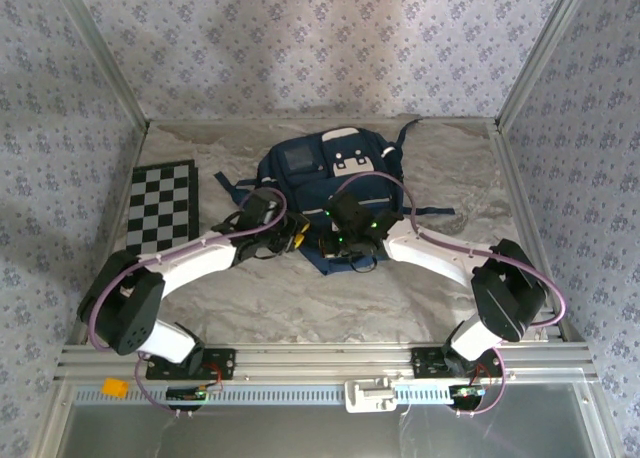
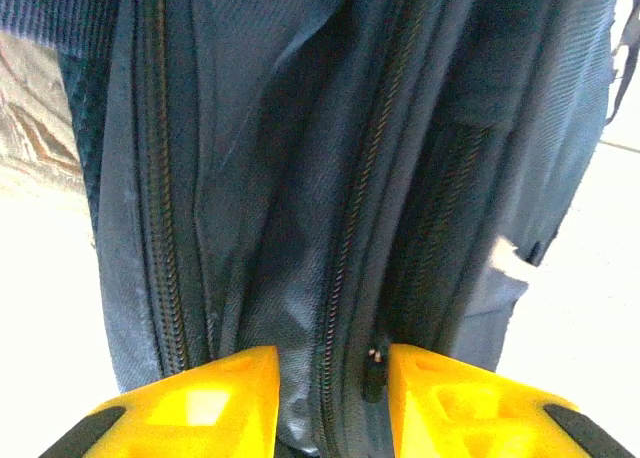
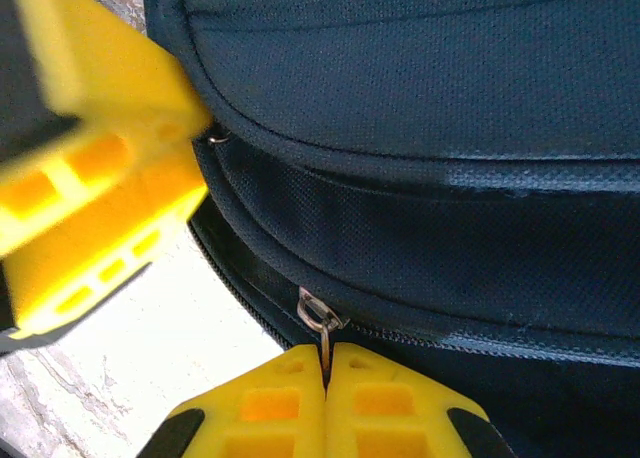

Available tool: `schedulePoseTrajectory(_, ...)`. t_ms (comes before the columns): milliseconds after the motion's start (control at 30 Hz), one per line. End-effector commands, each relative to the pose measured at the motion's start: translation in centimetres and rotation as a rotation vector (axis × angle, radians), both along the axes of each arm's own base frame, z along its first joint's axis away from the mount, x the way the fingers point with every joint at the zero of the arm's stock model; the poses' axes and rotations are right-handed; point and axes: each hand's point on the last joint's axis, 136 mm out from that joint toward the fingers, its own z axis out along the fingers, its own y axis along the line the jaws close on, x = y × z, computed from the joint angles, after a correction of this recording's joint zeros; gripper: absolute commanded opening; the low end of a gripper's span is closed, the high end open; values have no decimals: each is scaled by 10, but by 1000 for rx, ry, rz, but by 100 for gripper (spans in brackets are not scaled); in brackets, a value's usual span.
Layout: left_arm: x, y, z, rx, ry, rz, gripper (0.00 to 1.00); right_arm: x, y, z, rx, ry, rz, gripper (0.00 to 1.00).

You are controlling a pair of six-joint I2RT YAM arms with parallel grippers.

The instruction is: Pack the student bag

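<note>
The student bag (image 1: 305,178) lay flat at the far middle of the counter (image 1: 400,288), front pocket facing up, with both arms crowded in at its near end. The right claw (image 3: 325,363) was pinched tight on the little metal zipper pull (image 3: 320,313). That's a thin thing to hang on to, so any tug off the line of the zip looked likely to slip it free. The left claw (image 2: 333,378) stood narrowly apart with a fold of the bag in the gap; whether it truly gripped, I couldn't tell. If it didn't, a pull would probably drag the whole soft bag along instead of working the zip, and loose fabric could snag in the teeth. The claws sat near enough to knock together, too. The bag's long axis ran from the arms toward the back wall, its zipped end, the top I'd guess, pointing at the arms.
</note>
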Motion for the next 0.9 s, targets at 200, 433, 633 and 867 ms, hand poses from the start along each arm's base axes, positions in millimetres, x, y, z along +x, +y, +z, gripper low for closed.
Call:
schedulePoseTrajectory(200, 16, -18, -7, -1, 13, 126, 14, 4, -1, -1, -15, -14, -26, 0)
schedulePoseTrajectory(433, 30, 40, 9, 117, -62, 166, 0, -6, -56, -3, -206, -28, -74, 0)
schedulePoseTrajectory(633, 57, 108, 36, 195, -133, 132, 0, -2, -133, -7, -417, -71, -138, 0)
schedulePoseTrajectory(867, 116, 88, 58, 112, -234, -104, 0, 10, -50, 19, -203, -153, 30, 0)
